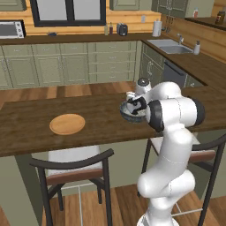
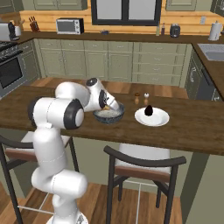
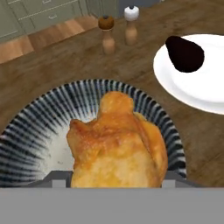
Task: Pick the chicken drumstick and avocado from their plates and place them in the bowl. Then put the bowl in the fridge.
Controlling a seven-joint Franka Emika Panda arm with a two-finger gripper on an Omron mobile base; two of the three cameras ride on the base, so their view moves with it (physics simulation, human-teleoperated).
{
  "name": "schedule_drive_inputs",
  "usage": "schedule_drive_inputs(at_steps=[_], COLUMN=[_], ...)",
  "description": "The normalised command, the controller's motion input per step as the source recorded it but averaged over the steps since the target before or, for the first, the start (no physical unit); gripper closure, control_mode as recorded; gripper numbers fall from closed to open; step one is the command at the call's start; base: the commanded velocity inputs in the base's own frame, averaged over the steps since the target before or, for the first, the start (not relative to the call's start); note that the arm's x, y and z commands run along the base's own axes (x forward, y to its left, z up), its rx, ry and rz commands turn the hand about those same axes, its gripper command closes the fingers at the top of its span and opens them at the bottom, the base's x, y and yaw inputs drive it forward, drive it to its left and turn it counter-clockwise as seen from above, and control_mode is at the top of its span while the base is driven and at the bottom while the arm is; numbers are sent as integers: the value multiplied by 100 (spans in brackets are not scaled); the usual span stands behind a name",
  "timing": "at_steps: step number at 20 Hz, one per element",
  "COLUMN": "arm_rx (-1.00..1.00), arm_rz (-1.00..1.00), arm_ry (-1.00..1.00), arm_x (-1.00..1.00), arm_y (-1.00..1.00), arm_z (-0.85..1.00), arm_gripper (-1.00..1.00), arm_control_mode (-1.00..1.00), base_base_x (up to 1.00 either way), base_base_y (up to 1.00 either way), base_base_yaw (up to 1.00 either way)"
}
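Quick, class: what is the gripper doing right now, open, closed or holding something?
Gripper: closed on the chicken drumstick, over the bowl.

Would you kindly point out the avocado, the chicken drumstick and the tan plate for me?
avocado (image 3: 185, 54), hand view, middle of the dark fruit.
chicken drumstick (image 3: 117, 142), hand view, middle of the golden meat.
tan plate (image 1: 67, 124), left base view, bare centre.

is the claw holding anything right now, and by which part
The claw seems to hold the drumstick by its near end, over the bowl; the fingertips are hidden, so the grip itself cannot be confirmed.
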Motion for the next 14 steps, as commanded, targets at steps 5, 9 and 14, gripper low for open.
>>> schedule_drive_inputs(at_steps=[5, 9, 14], arm_rx=[-5, 1, 8], arm_rz=[-4, 0, -6], arm_ry=[7, 1, 3], arm_x=[8, 10, 25], arm_y=[0, 0, -19], arm_z=[-70, 7, 83], arm_gripper=[-100, -100, -100], arm_control_mode=[-100, -100, -100], base_base_x=[0, 0, 0], base_base_y=[0, 0, 0], base_base_yaw=[0, 0, 0])
